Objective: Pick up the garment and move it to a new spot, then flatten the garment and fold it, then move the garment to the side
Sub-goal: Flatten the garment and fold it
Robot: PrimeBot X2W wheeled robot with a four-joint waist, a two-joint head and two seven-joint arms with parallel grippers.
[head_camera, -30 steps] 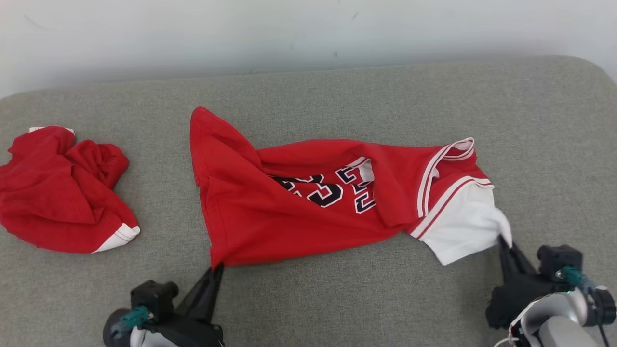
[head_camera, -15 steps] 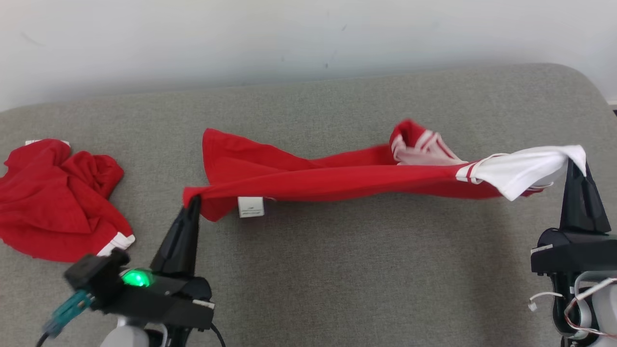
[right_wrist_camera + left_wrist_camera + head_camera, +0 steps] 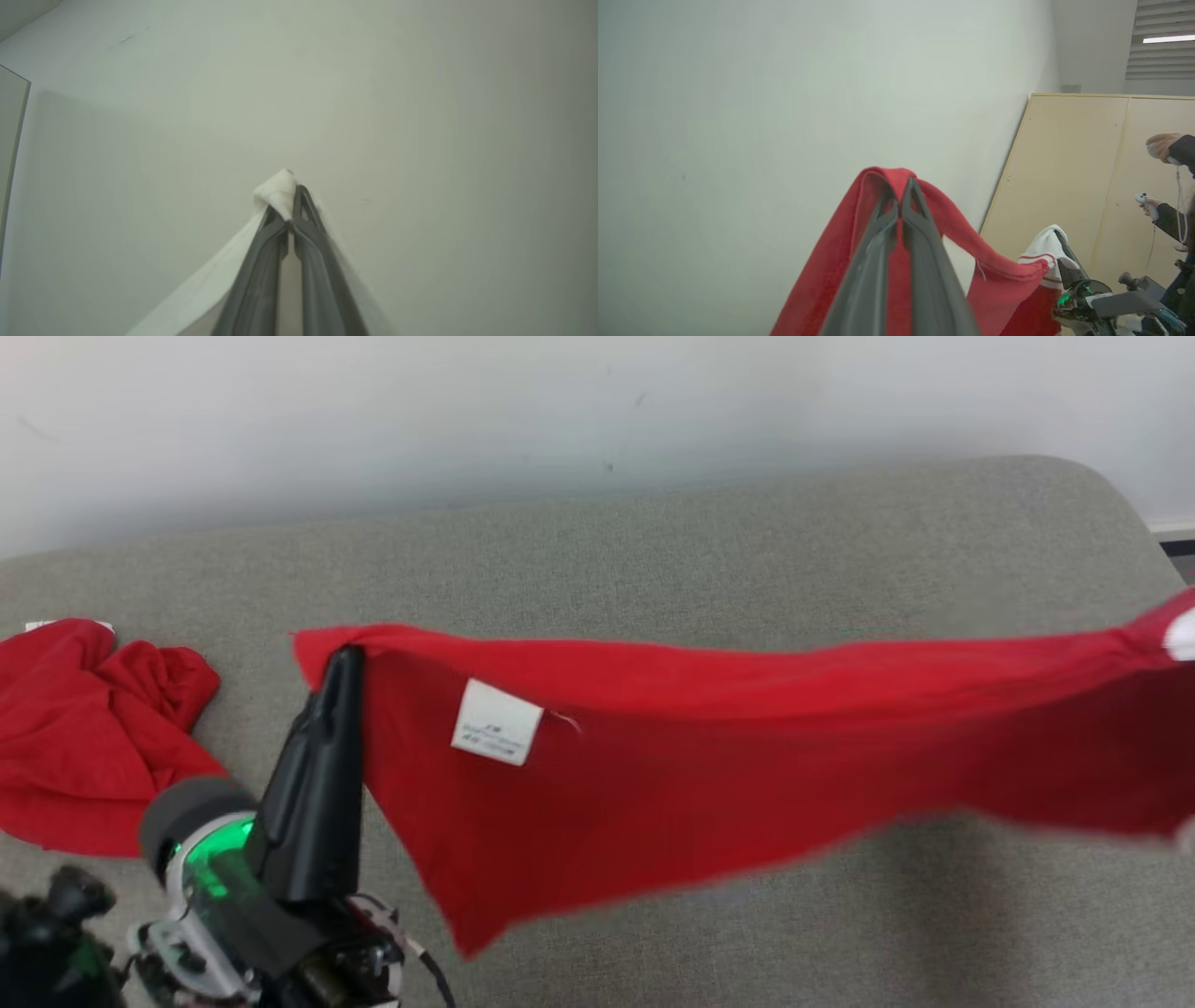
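Red jersey (image 3: 709,775) hangs stretched in air above grey padded surface (image 3: 747,551), btwn both hands. Left hand (image 3: 342,658) is pinched shut on a red corner; right hand (image 3: 294,198) is clamped on the white sleeve. Risk: thin pinches could slip under tension, dropping the jersey. Crumpled red garment (image 3: 84,747) lies far left, well apart.

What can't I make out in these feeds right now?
1. Head view: right end of the red jersey garment, cut off by the frame edge and blurred.
2. Head view: print on its white label, too small to read.
3. Right wrist view: how much white cloth is pinched, covered by fingers of the right gripper.
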